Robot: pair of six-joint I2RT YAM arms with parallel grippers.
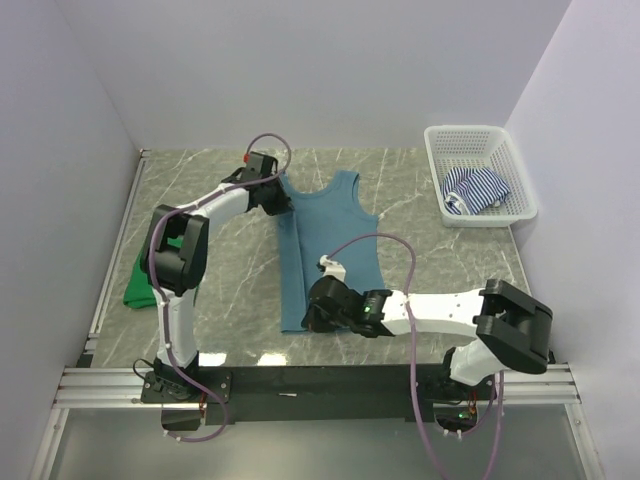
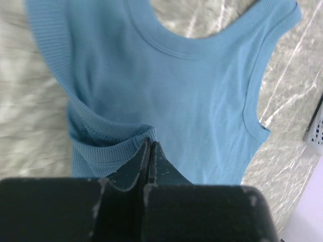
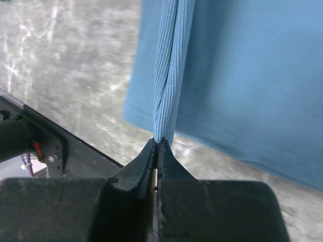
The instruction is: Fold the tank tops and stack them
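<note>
Right wrist: gripper (image 3: 157, 142) clamps teal top (image 3: 242, 75).

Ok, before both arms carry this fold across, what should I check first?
1. Left gripper shut on the teal tank top at its shoulder edge: ok.
2. Right gripper shut on the hem edge: ok.
3. Lifted edge smooth between the grips: not ok, it looks bunched.
4. Far side lying flat on the table: ok.
5. Green top apart from the teal one: ok.
6. Striped top inside the basket, out of the path: ok.
</note>
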